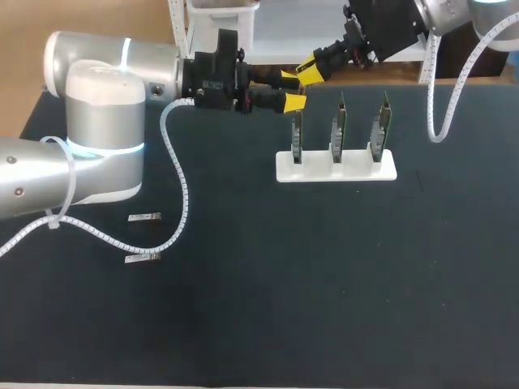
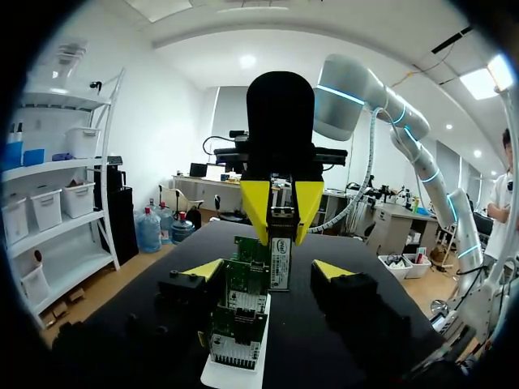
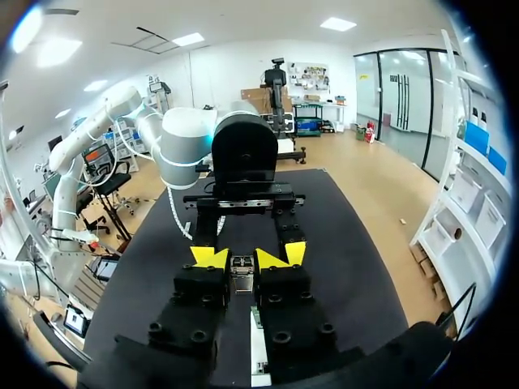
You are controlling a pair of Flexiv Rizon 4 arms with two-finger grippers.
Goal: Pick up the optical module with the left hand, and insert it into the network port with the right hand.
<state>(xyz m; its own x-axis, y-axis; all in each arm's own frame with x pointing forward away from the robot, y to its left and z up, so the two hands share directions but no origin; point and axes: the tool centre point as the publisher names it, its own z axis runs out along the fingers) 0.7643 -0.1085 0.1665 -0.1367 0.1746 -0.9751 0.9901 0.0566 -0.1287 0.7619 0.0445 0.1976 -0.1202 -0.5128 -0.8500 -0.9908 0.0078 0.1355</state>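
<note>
Yellow tips of your right gripper (image 2: 281,207) are clamped on the optical module (image 2: 280,258). You can confirm this only at the wrists. The left wrist view shows the module hanging down from those two tips, held by its upper end, with its lower end just over the nearest green board (image 2: 240,312). The right wrist view shows the same module (image 3: 241,271) pinched between that gripper's own fingers, with the white stand (image 3: 258,350) under it. In the head view the module cannot be made out. There you see only the two sets of yellow tips crowded together at the far edge of the black table cover (image 1: 324,284), behind the stand's left end. Your left gripper (image 1: 293,91) stands with its fingers apart, one on each side of the module. The left wrist view shows clear gaps, so it holds nothing. Only the head view shows the wider layout. The white stand (image 1: 357,170) carries three upright green boards (image 1: 337,130) in a row, and the arms enter from opposite sides. Two small metal pieces (image 1: 144,217) lie flat on the cover, well apart from the stand, by the left arm's elbow. A white coiled hose (image 1: 174,194) from that arm loops down between them. From the left wrist camera the boards line up one behind another, so which port the module faces cannot be told.
</note>
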